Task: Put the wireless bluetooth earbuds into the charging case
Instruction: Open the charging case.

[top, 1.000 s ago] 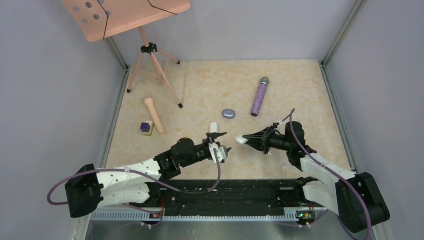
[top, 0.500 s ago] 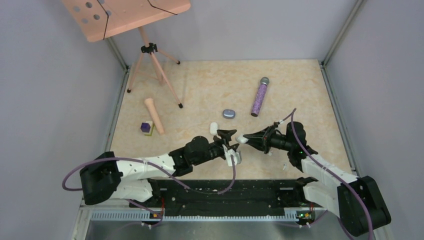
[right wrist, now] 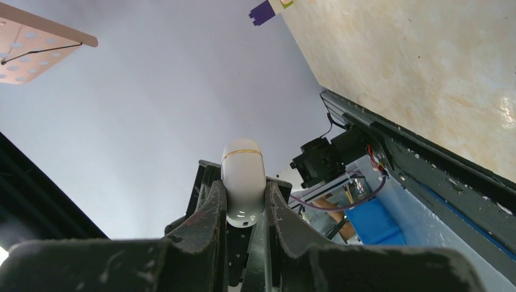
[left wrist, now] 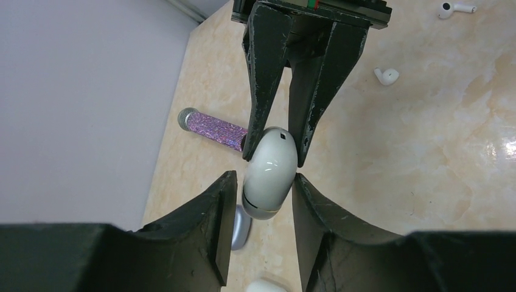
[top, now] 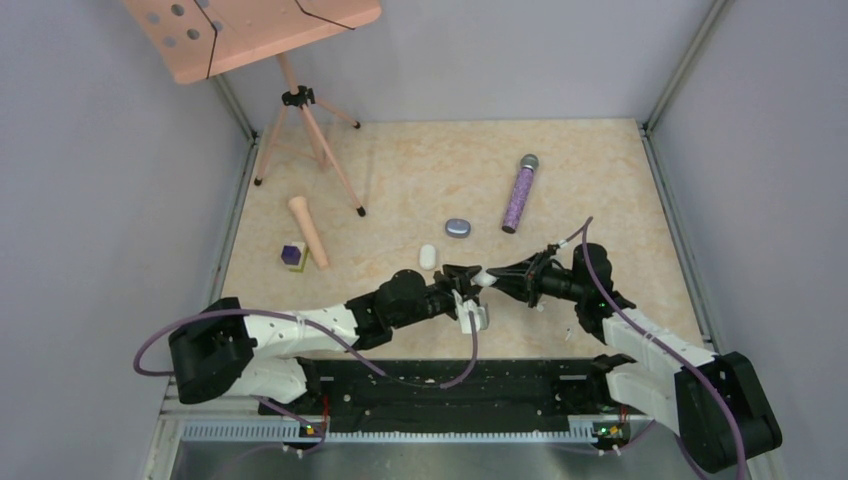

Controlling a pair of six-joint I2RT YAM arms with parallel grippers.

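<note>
My right gripper (top: 492, 278) is shut on one end of a glossy white charging case (left wrist: 271, 172), closed and held above the table. From the left, my left gripper (top: 470, 280) straddles the case's free end. One of its fingers (left wrist: 310, 201) touches the case. The other finger (left wrist: 213, 207) stands a little apart from it, so that gripper is open. In the right wrist view the case (right wrist: 243, 179) sits pinched between the fingers. Two white earbuds (left wrist: 388, 75) (left wrist: 453, 8) lie loose on the table on the near side of the right gripper.
A second white case (top: 428, 256) and a blue-grey case (top: 458, 227) lie just behind the grippers. A purple glitter microphone (top: 519, 192) lies farther back. At the left are a peach cylinder (top: 308, 231), a purple cube (top: 292, 254) and a tripod (top: 300, 110).
My left arm has reached right to the held case, and its jaws have narrowed around the case's free end. The right arm has stayed still.
</note>
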